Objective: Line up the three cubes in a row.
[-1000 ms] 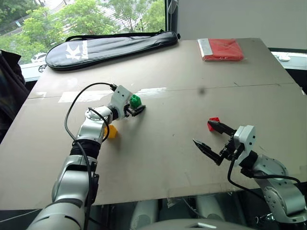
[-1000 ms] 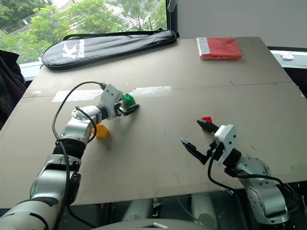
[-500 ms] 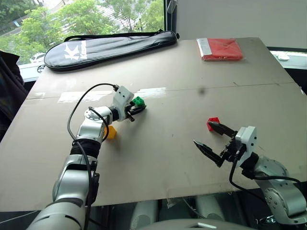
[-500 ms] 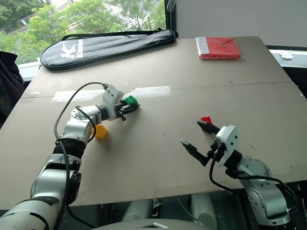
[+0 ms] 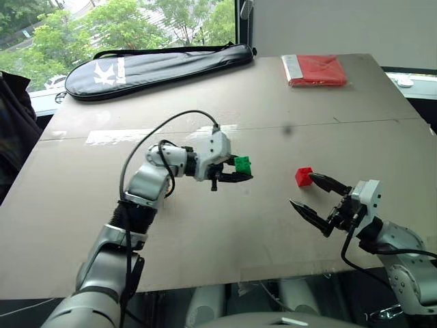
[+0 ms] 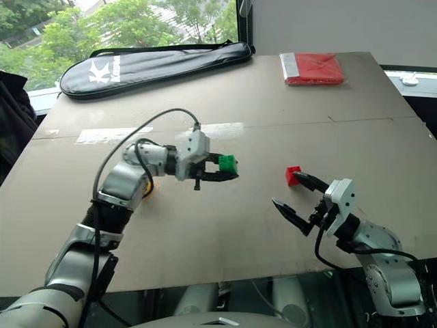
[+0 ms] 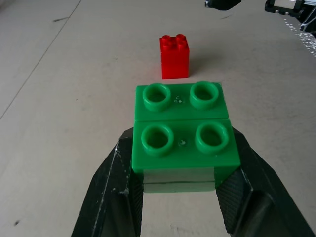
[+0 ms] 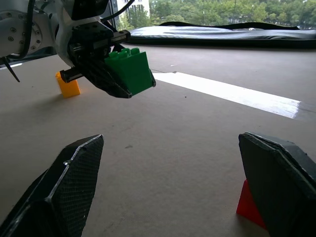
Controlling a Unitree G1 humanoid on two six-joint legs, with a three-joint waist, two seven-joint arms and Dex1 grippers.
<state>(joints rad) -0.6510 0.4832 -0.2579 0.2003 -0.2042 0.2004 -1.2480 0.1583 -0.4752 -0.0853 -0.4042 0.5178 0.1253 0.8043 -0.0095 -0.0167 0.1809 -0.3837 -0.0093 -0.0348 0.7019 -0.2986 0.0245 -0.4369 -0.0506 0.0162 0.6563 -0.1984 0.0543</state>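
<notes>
Gripping the green cube (image 5: 242,164) mid-frame above the table (image 5: 225,225), left gripper (image 5: 235,175) is clamped on it. Red cube (image 5: 303,176) sits right of centre, beside the right gripper (image 5: 319,198), whose jaws are spread. Yellow cube (image 8: 68,85) rests behind the left arm.

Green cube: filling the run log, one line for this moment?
left gripper: shut on green cube, lifted | right gripper: open | red cube: on table

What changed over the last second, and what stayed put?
The left gripper shut on the green cube, lifted it off the table and carried it right, toward the red cube. The right gripper stayed open beside the red cube; the yellow cube did not move.
</notes>
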